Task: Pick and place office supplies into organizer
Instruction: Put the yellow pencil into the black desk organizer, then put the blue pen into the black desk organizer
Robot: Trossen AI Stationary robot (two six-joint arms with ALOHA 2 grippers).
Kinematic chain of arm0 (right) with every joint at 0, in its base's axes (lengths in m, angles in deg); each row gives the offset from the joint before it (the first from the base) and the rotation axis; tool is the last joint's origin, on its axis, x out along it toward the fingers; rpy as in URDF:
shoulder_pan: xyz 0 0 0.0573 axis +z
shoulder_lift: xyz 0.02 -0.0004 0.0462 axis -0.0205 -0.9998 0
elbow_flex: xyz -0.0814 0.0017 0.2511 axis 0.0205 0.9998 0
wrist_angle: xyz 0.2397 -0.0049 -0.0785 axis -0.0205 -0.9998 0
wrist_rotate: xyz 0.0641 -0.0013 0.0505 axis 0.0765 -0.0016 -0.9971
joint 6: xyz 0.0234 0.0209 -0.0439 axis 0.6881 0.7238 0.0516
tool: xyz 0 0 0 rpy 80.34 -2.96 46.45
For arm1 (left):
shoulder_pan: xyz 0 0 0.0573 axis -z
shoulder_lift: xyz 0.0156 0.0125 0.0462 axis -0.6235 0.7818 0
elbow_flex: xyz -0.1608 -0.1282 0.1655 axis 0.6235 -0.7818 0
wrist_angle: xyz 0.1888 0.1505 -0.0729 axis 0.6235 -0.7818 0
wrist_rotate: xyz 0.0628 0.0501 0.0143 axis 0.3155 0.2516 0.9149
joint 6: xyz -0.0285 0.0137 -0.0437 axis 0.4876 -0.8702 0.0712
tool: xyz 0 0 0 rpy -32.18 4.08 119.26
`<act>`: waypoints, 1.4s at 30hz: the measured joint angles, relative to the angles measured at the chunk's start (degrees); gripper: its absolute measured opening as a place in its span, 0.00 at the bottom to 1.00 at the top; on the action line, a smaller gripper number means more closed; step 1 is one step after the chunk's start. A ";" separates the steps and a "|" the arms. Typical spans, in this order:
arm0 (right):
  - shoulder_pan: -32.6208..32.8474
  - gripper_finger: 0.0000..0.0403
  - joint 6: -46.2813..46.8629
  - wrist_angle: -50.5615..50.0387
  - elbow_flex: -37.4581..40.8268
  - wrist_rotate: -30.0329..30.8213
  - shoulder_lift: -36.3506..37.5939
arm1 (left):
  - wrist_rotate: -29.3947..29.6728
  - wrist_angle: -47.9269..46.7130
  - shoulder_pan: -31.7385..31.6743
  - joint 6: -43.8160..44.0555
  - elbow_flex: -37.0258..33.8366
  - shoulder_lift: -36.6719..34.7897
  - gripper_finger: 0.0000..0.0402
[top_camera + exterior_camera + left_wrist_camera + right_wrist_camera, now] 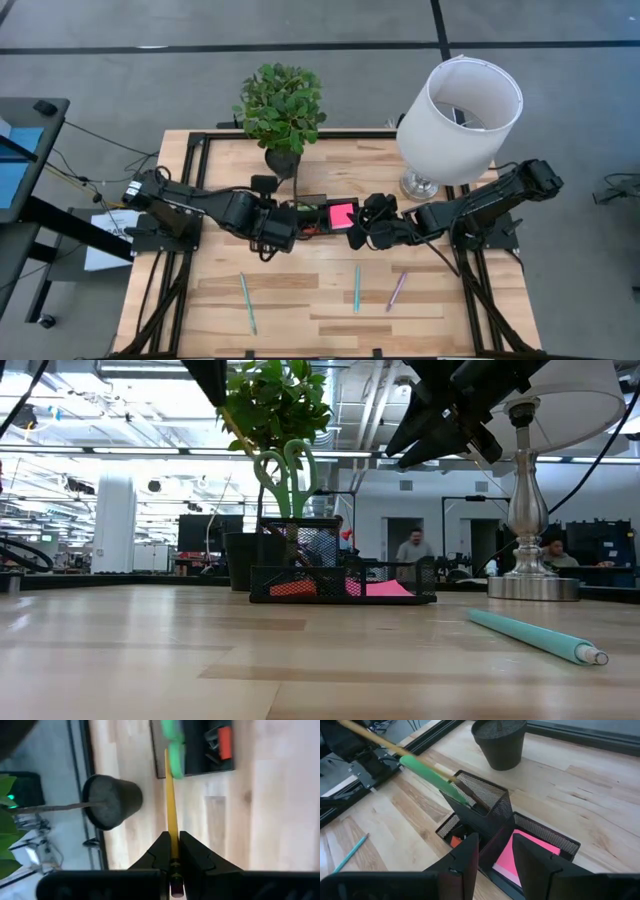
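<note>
High view, worktop (300, 310): we see pale wood planks on a dark frame, with both arms meeting at the centre.
Lamp (458, 110): at about 1 o'clock from the centre, white shade, well apart from the work.
Plant pot (282, 160): at 12 o'clock, just behind the organizer; we should not take it for the target.
Organizer (322, 217): black mesh tray at the centre, with a tall cup at its left end; the pink sticky-note pad (517, 860) lies flat in a low compartment, and small red and black bits (223, 742) sit in another.
Left gripper (172, 855): at 9 o'clock from the organizer, clamped on the yellow pencil (171, 815), which points toward the tall cup.
Green-handled scissors (285, 475): standing in the tall cup, handles up, just beside the pencil's tip.
Right gripper (495, 852): at 3 o'clock from the organizer, hovering over it, fingers apart and holding nothing.
Loose pens: a teal pen (247, 302) at 7 o'clock, a second teal pen (357, 287) at 6 o'clock, a pink pen (397, 290) at 5 o'clock.
Step in hand, as we judge it: dropping the pencil into the tall cup.
Doing it well: we would tilt the pencil tip-down, clear the scissor handles, and release only once the tip is inside the mesh wall.
</note>
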 joint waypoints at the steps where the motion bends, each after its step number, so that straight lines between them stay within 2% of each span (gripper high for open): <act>1: 0.00 0.28 0.00 0.00 0.00 0.00 0.00 | 0.20 -0.05 -0.56 0.02 -0.31 0.00 0.02; 9: 0.02 0.28 0.00 0.00 0.00 0.00 0.00 | -1.93 1.94 -4.20 -7.33 -1.83 0.79 0.02; 15: 0.00 0.28 0.00 0.00 0.00 0.00 0.00 | -5.60 9.86 -7.76 -14.49 -2.68 0.77 0.02; 26: 0.00 0.28 0.00 0.00 0.00 0.00 0.00 | -10.69 14.85 -12.96 -18.89 -2.63 1.30 0.02; 32: 0.01 0.28 0.00 0.03 0.02 0.00 0.00 | -12.32 15.39 -14.35 -19.87 -2.68 4.43 0.12; 39: 0.01 0.28 0.00 0.43 0.02 0.00 0.02 | -9.73 16.18 -14.55 -19.23 -2.63 8.40 0.22; 42: 0.02 0.28 0.00 1.14 0.02 0.00 0.02 | -6.85 16.47 -14.37 -17.53 -2.50 9.48 0.26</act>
